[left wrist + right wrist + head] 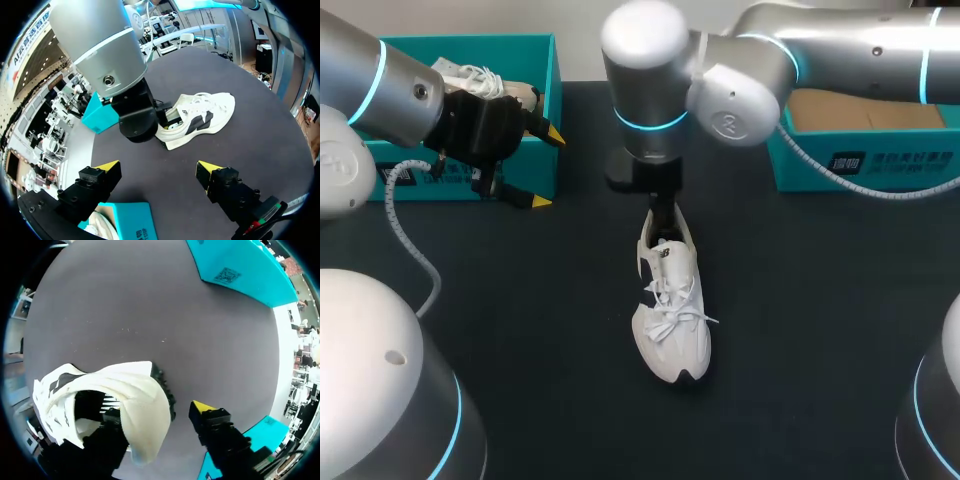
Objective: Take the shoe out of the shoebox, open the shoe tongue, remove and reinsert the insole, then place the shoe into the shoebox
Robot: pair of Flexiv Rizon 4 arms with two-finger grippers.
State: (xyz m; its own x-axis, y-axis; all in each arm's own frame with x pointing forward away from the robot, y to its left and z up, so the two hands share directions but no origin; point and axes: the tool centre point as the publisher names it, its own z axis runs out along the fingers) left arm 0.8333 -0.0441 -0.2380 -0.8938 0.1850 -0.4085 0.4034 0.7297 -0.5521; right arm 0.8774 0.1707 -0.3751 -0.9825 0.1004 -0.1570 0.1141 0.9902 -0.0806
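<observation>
One right hand (157,411) finger hidden inside shoe (672,315), left hand (157,168) spread

Table (840,330): one dark, near-black matte top that fills the head view to both sides; light falls evenly on it; the shadows lying on it are faint and soft-edged. Left wrist view: the table (260,130) spreads under and ahead of the left gripper (157,167), dark grey and matte; its far edge, well ahead of the gripper, runs as a curve. Right wrist view: the table (150,300) lies under and ahead of the right gripper (157,412), the same dark grey; a few small pale specks (127,330) dot it ahead of the gripper.
</observation>
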